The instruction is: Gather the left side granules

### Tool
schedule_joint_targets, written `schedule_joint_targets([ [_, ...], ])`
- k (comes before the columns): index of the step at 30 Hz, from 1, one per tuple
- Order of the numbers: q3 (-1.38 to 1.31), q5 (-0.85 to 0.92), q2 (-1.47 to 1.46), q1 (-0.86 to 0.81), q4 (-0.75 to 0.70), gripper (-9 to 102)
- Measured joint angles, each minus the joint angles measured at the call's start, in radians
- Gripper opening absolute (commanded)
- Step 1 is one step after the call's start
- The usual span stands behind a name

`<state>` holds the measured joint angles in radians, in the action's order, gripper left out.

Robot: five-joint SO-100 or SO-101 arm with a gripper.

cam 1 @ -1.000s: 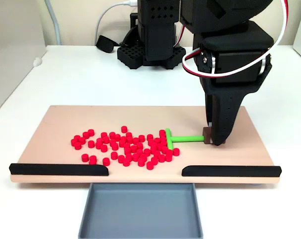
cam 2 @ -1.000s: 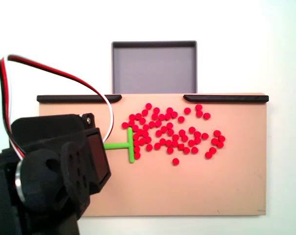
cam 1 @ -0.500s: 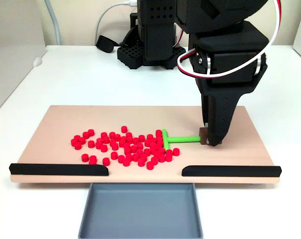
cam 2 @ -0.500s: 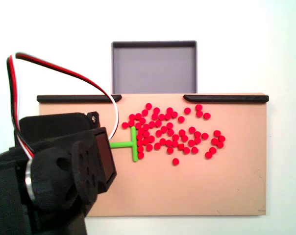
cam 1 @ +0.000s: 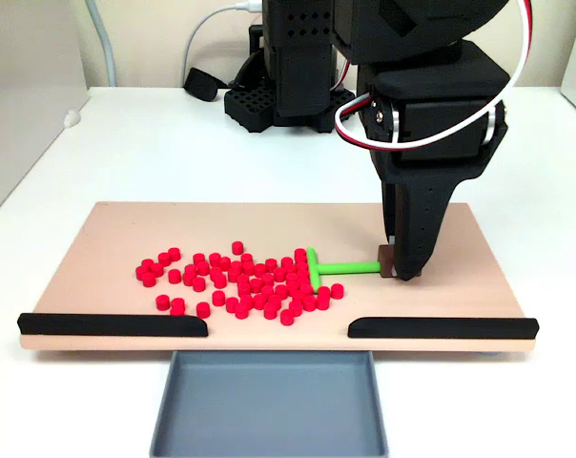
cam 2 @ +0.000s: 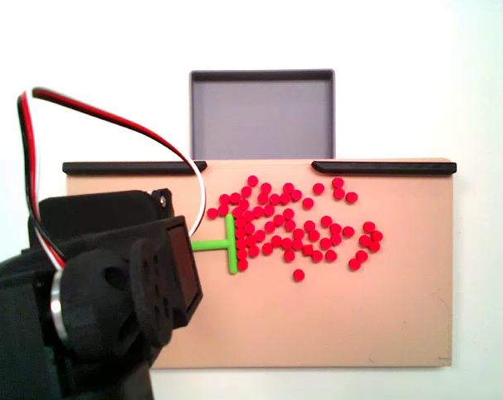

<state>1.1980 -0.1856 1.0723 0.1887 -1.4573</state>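
Dozens of small red granules (cam 1: 236,281) lie spread over the middle of the tan board (cam 1: 107,229); in the other fixed view the granules (cam 2: 297,225) sit right of centre on the board (cam 2: 360,317). A green T-shaped stick (cam 1: 338,267) lies flat, its crossbar against the pile's edge. My black gripper (cam 1: 401,272) points down, shut on the brown block at the stick's handle end. From above, the green stick (cam 2: 222,245) pokes out from under the arm, which hides the gripper.
A grey tray (cam 1: 269,405) sits below the board's front gap, between two black rails (cam 1: 112,324) (cam 1: 441,327). The arm's base (cam 1: 288,95) and cables stand behind the board. The tray (cam 2: 262,112) lies at the top in the other fixed view.
My gripper has slid the green stick toward the granule pile, leftward in the front view. The crossbar has pressed the nearest granules closer together.
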Motion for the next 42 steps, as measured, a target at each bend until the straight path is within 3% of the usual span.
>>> schedule_joint_targets([
  [31, 0.002, -0.032, 0.100, 0.092, -0.025, 0],
  [36, 0.003, -0.023, 0.164, 0.124, -0.084, 0],
  [42, 0.069, 0.153, 0.330, 0.137, -0.155, 0],
])
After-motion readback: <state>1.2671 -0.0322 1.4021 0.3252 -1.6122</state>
